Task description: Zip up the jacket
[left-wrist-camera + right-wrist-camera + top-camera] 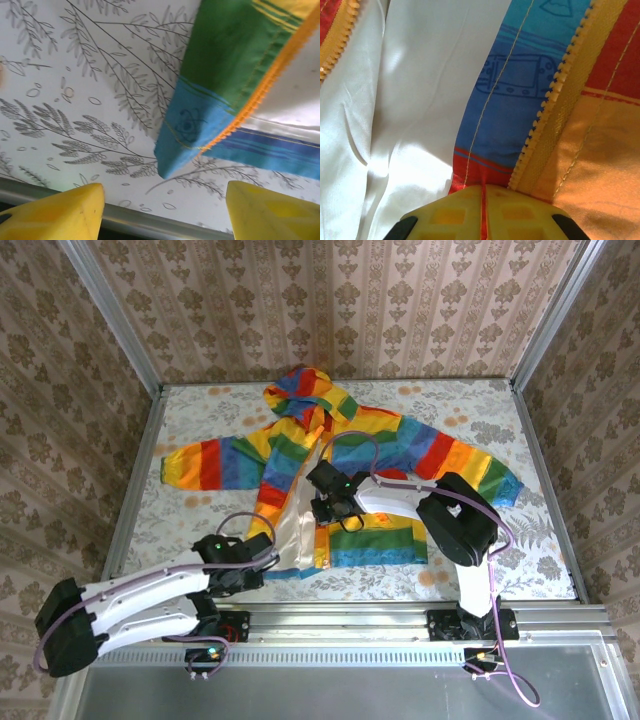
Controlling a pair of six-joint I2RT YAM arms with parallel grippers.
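Jacket, rainbow stripes, glossy cream lining

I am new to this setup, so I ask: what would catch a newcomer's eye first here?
A rainbow-striped hooded jacket lies open mid-table, cream lining showing. The right gripper is closed on its fabric beside the orange zipper teeth; the left gripper stands open at the blue hem corner.
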